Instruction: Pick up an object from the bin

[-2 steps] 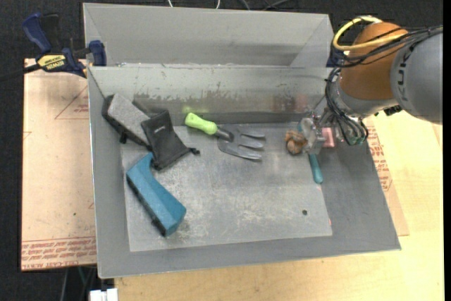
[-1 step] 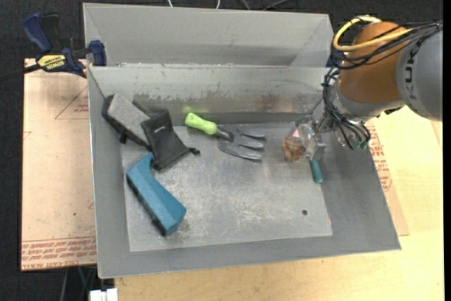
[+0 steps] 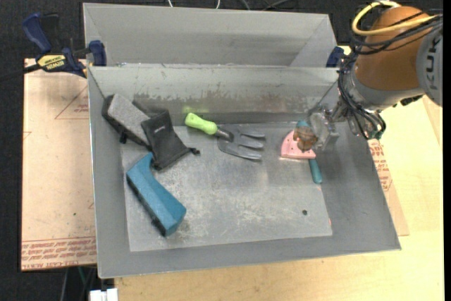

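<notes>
My gripper (image 3: 317,130) hangs low at the right end of the bin, close to the back wall. Right under it, slightly to the left, lies a flat pink wedge (image 3: 289,149). A small tool with a teal handle (image 3: 316,171) sticks out from beneath the gripper toward the front, and its brownish upper end (image 3: 306,142) sits right at the gripper's tip. Whether the gripper touches either of them I cannot tell. A little garden fork with a light green handle (image 3: 227,137) lies to the left of the wedge.
On the left side lie a grey and black scraper-like tool (image 3: 125,118), a black folded piece (image 3: 163,142) and a blue block (image 3: 155,195). Bare bin floor stretches across the front and middle. The arm enters over the right rim.
</notes>
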You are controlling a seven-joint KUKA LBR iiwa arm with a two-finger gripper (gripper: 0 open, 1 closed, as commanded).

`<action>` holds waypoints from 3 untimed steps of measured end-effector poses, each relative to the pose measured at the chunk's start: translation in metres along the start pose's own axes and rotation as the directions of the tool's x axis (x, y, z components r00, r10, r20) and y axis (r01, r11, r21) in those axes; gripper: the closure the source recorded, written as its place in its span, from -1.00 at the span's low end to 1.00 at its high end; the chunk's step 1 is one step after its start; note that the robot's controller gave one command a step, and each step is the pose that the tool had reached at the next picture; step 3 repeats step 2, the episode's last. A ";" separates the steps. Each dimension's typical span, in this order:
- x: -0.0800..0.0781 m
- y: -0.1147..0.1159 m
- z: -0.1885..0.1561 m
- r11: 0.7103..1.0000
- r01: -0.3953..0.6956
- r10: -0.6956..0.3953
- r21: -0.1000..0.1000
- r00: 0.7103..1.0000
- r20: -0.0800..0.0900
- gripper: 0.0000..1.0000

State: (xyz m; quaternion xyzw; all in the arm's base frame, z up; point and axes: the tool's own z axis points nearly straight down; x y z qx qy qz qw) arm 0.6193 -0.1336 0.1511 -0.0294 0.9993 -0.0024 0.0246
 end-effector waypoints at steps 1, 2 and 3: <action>0.008 0.018 -0.085 1.000 0.007 -0.007 -0.002 1.000 -0.006 1.00; -0.004 -0.012 -0.120 0.999 -0.053 0.053 0.004 0.999 0.001 1.00; -0.004 -0.012 -0.120 0.999 -0.053 0.053 0.004 0.999 0.001 1.00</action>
